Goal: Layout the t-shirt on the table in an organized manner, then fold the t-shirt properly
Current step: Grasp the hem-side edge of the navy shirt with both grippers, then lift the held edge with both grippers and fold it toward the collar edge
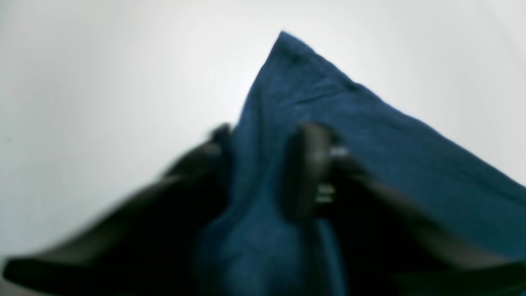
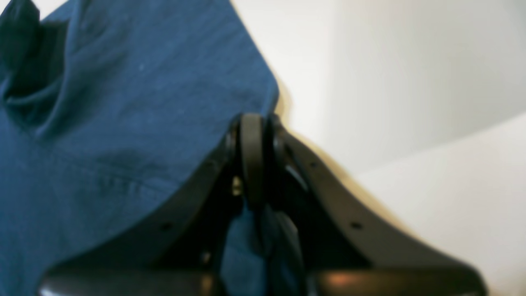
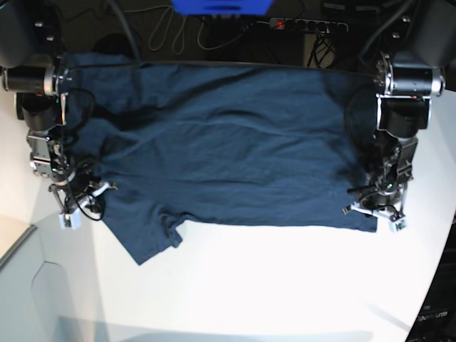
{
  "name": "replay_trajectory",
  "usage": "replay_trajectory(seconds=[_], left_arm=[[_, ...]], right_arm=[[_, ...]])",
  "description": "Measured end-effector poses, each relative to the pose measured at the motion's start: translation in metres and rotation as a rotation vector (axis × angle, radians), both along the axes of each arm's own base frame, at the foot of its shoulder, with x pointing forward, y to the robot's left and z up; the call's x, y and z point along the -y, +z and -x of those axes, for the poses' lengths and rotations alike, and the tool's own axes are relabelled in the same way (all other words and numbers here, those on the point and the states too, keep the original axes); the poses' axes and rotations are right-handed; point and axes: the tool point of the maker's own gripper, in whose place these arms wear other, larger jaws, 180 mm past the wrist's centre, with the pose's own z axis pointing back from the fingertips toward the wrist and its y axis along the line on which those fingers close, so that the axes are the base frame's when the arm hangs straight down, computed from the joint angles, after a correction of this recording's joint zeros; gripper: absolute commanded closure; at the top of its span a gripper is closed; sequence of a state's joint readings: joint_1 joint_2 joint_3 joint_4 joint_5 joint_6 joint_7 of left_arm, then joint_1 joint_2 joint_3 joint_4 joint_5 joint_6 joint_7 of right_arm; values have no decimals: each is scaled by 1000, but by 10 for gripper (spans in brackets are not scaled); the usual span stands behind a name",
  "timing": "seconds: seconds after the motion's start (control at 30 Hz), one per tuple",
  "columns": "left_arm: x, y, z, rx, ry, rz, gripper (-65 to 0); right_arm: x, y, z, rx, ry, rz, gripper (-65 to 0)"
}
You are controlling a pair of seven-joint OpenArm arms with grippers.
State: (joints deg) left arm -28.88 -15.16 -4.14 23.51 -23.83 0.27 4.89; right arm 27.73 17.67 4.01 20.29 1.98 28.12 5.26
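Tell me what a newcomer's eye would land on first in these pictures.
The dark navy-blue cloth t-shirt dominates, spread wide across the far half of the large white smooth table, one sleeve jutting toward the near edge. At each side an arm pins it: the right claw is pinched shut on a shirt edge, and the blurred left claw straddles a raised peak of fabric.

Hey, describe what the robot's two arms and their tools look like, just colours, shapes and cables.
Both arms are dark with silver cylindrical joint housings. The left arm and right arm carry thin black cables and small white parts near the wrists. The left tool and right tool have black, tapering fingers with rounded pads and small screw holes.
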Motion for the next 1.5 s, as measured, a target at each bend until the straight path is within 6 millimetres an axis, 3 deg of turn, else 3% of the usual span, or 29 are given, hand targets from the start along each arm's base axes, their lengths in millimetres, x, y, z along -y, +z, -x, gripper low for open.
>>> replay_trajectory(seconds=[0.07, 0.1, 0.33, 0.57, 0.7, 0.87, 1.1, 1.13, 1.17, 1.3, 1.5], left_arm=[[0, -1, 1, -2, 0, -1, -15], [0, 0, 1, 0, -2, -1, 0], [6, 5, -2, 4, -19, 9, -1], [19, 40, -6, 143, -79, -22, -1], [22, 40, 5, 159, -61, 33, -1], [9, 42, 26, 183, -9, 106, -1], [12, 50, 51, 241, 16, 221, -1], [7, 42, 66, 224, 41, 235, -1], [2, 43, 68, 226, 58, 236, -1], [-14, 36, 91, 210, 105, 229, -1], [-14, 35, 95, 209, 97, 226, -1]], right_arm=[[-3, 0, 0, 0, 11, 1, 0], [-3, 0, -1, 3, 14, 3, 0], [-21, 5, -3, 12, 57, 14, 0], [-33, 18, 17, 69, 129, 74, 0], [-21, 41, 15, 159, 42, 26, 0], [0, 48, 37, 182, -7, 50, 0], [-4, 78, 63, 286, -60, 47, 0], [82, 82, 86, 258, -468, 345, 0], [-5, 78, 76, 285, -71, 48, 0], [-20, 77, 93, 283, -36, 24, 0], [-18, 61, 118, 226, -30, 26, 0]])
